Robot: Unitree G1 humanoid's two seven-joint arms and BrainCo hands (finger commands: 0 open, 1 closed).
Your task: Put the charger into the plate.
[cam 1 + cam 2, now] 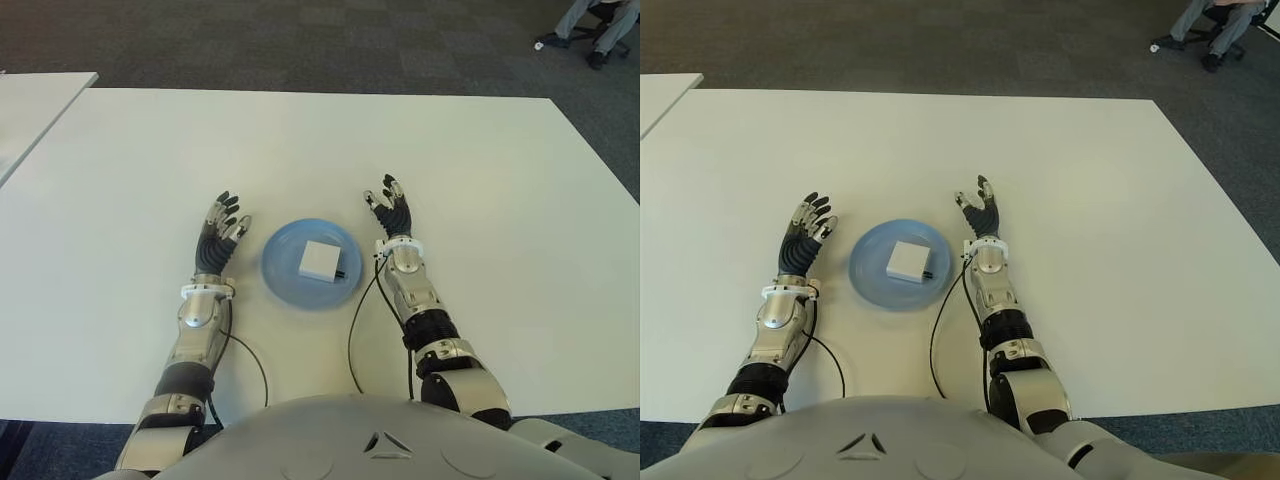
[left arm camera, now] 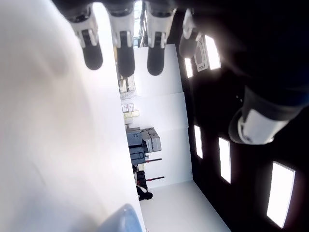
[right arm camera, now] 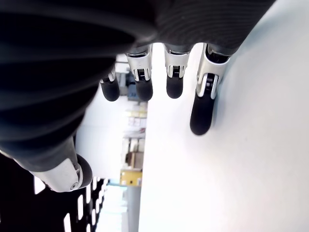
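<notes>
On blue plate, unmarked white charger

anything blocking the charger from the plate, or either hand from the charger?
Nothing visible. The charger already lies inside the blue plate. The left hand shows on the plate's left, the right hand on its right, both open and holding nothing, with only bare white table between each hand and the plate.

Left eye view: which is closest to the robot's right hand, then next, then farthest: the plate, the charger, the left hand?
From the right hand:
1. Plate, just to its left, rim nearest.
2. Charger, lying inside the plate.
3. Left hand, on the plate's far side.
</notes>
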